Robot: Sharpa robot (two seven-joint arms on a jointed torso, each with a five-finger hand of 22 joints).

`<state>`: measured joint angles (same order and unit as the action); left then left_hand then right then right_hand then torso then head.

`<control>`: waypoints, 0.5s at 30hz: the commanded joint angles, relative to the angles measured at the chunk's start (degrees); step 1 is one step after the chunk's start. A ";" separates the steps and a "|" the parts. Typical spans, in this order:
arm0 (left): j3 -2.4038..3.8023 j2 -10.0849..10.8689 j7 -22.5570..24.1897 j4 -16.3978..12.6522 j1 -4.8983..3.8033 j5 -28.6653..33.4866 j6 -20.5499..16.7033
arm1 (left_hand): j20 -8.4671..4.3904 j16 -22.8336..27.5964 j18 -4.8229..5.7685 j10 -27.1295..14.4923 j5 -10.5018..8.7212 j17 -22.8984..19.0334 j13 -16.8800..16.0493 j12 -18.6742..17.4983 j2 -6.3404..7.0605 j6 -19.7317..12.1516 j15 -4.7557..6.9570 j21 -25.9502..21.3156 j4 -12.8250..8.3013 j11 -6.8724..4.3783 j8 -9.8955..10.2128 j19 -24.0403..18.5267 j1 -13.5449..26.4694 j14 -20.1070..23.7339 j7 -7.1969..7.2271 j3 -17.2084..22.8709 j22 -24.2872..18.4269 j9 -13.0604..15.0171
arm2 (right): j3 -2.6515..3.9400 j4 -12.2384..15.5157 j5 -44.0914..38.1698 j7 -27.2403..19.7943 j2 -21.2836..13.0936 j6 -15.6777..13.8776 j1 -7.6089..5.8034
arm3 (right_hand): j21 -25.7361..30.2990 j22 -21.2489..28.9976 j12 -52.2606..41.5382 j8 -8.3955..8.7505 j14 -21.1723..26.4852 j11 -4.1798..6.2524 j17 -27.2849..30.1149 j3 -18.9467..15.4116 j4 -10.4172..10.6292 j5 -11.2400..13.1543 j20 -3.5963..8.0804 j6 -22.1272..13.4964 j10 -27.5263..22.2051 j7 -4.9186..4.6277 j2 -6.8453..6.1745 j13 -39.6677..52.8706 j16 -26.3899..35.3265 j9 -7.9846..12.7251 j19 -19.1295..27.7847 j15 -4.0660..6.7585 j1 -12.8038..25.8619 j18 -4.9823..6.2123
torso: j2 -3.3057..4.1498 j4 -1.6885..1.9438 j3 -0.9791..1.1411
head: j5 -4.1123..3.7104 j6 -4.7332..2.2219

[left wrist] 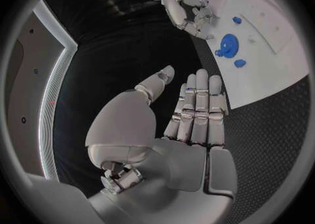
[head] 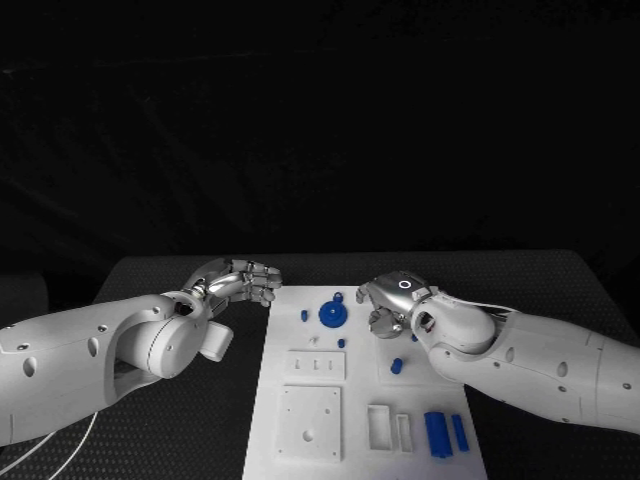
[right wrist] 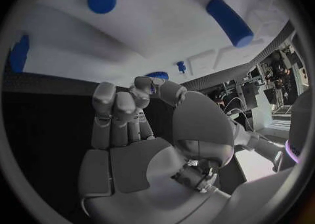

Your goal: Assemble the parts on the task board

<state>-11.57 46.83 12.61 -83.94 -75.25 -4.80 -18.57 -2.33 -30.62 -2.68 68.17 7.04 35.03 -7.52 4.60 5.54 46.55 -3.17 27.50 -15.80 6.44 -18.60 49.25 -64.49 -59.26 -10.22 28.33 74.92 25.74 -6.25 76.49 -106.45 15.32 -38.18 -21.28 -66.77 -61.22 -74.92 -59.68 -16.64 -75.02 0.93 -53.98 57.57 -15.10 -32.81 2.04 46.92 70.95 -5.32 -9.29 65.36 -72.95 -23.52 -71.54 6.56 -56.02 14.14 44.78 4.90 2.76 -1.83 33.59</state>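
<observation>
**Right hand stands nearer the gear; left hand waits off the board**

Head view. The task board (head: 309,420) lies lengthwise down the middle of the black table (head: 551,275), its far end between the two hands. The blue gear (head: 333,316) sits flat near that far end, with a small blue knob (head: 338,297) just beyond it at 12 o'clock and a small blue peg (head: 304,315) just beside it at 9 o'clock.

The right hand (head: 392,303) hovers over the board's far right edge. The gear lies at 9 o'clock from its fingers, near but apart. In the right wrist view the fingers (right wrist: 115,109) are curled in toward the thumb and nothing is seen between them — closed on nothing, as far as the views show.

The left hand (head: 242,280) stands off the board's far left corner, over bare table; the gear lies at about 4 o'clock from it, farther than from the right hand. In the left wrist view its fingers (left wrist: 200,106) are straight and together, thumb apart, holding nothing.

Other parts: a short blue cylinder (head: 397,366) lies at 6 o'clock from the right hand, its long axis running roughly along the board. Two blue bars (head: 446,433) lie side by side at the near right end, long axes also along the board.

Judgement: any move on the gear falls to the right hand — a short reach toward 9 o'clock.
</observation>
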 commanded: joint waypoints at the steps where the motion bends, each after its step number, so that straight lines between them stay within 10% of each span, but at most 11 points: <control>1: 0.05 0.07 0.34 -0.16 -0.07 -0.28 0.47 | 0.00 0.28 -0.99 -0.08 0.19 0.08 -0.05 -0.19 0.24 -0.14 -0.21 0.23 -0.10 0.37 0.26 -0.56 0.53 0.24 -0.33 0.40 1.13 0.09 | 0.98 2.76 4.30 -1.74 -1.98 -5.20 -0.60 | -0.34 -0.80 0.15 -0.38 -0.24 0.02 -0.04 0.23 0.10 0.31 -0.05 0.29 0.24 -0.07 -0.52 0.04 0.28 0.05 -0.28 0.21 0.01 0.86 | -0.05 -0.15 0.04 | -0.07 -0.27; 8: 0.05 0.25 0.46 -0.04 -0.07 -0.28 0.36 | 0.00 0.29 -0.99 -0.08 0.19 0.10 -0.05 -0.21 0.26 -0.14 -0.21 0.24 -0.11 0.37 0.27 -0.57 0.52 0.23 -0.33 0.41 1.13 0.10 | 2.69 6.77 8.53 -4.93 -7.00 -7.11 -1.61 | -0.28 -0.66 0.23 -0.88 -0.37 -0.56 -0.03 -0.79 0.82 2.96 0.24 0.98 0.32 -0.70 -2.13 0.03 0.43 -0.11 -0.64 -0.20 -0.63 0.86 | -0.22 -0.56 0.16 | -0.06 -0.65; 13: 0.05 0.01 0.74 0.23 -0.07 -0.28 0.53 | 0.00 0.30 -0.99 -0.07 0.18 0.11 -0.06 -0.22 0.28 -0.12 -0.22 0.24 -0.13 0.37 0.26 -0.58 0.51 0.24 -0.31 0.41 1.12 0.11 | 3.37 5.51 14.41 -9.07 -9.84 -4.78 -2.66 | -0.11 -0.48 0.22 -1.46 -0.50 -1.35 0.01 -4.20 2.42 14.27 0.48 1.79 0.25 -1.56 -5.28 0.08 0.61 -0.35 -0.90 -0.85 -1.91 0.86 | -0.36 -0.98 0.35 | -0.11 -0.82; 15: 0.05 -0.05 0.93 0.44 -0.07 -0.75 0.72 | 0.00 0.31 -0.99 -0.05 0.18 0.12 -0.06 -0.22 0.29 -0.09 -0.22 0.25 -0.13 0.38 0.25 -0.59 0.51 0.24 -0.30 0.41 1.12 0.12 | 3.39 4.10 17.78 -11.57 -10.89 -3.39 -3.11 | 0.07 -0.41 0.19 -1.75 -0.48 -2.05 0.01 -6.79 3.57 23.32 0.57 2.31 -0.02 -2.20 -6.78 0.16 0.72 -0.49 -0.81 -1.61 -2.30 0.85 | -0.41 -1.07 0.39 | -0.21 -0.91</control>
<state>-11.57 46.90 12.69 -83.57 -75.25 -4.86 -18.57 -2.32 -30.62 -2.63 68.17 7.04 35.08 -7.51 4.60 5.64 46.55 -3.17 27.49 -15.94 6.44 -18.60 49.24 -64.38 -59.26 -10.21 28.47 74.91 25.79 -2.85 81.30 -95.66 9.32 -48.62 -26.24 -69.78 -61.22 -74.92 -59.67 -18.24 -75.49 -0.76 -53.97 50.97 -11.76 -10.62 2.36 48.94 70.96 -7.11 -15.79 65.48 -72.38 -23.98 -72.27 5.36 -58.48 14.13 44.48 4.08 3.03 -1.91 32.79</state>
